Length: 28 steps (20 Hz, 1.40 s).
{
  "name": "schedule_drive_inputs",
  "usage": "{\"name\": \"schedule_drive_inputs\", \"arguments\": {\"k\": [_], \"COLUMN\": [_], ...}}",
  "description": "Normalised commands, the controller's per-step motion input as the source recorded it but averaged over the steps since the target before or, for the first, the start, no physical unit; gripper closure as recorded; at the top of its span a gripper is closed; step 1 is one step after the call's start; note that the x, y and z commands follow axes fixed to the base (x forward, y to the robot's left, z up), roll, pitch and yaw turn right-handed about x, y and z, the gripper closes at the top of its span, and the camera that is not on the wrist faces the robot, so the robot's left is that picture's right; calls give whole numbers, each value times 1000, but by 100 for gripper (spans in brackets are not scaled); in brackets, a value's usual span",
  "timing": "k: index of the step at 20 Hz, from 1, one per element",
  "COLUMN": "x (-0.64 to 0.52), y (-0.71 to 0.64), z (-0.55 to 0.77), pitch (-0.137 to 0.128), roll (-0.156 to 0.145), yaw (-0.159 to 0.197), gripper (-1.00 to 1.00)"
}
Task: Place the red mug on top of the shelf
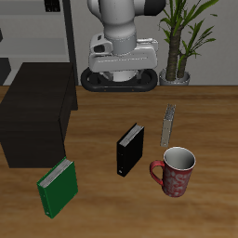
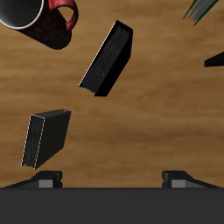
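Observation:
The red mug (image 1: 175,172) stands upright on the wooden table near the front edge, its handle towards the black book. It also shows in the wrist view (image 2: 39,22). The shelf (image 1: 37,121) is a large matte black cabinet with a flat top at the table's side, and one black corner of it shows in the wrist view (image 2: 215,59). My gripper (image 1: 119,80) hangs high over the back of the table, far from the mug and the shelf. In the wrist view my gripper (image 2: 112,179) has its jaws wide apart with nothing between them.
A black book (image 1: 129,149) stands between gripper and mug and shows in the wrist view (image 2: 107,59). A grey book (image 1: 168,124) stands behind the mug. A green book (image 1: 57,188) stands near the front edge. A potted plant (image 1: 181,42) and a pale rack (image 1: 37,37) stand at the back.

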Motion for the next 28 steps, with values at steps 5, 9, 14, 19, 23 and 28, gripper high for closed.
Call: {"name": "schedule_drive_inputs", "arguments": {"k": [5, 9, 14, 19, 23, 28], "x": [80, 200, 259, 376, 382, 358], "y": [84, 221, 260, 349, 344, 296], "z": [-34, 101, 83, 52, 8, -32], "pitch": [14, -29, -13, -16, 1, -28], "roll": [-10, -33, -26, 7, 7, 8], "yaw": [-11, -1, -10, 27, 30, 46], "gripper": [-100, -100, -100, -100, -100, -100]}}
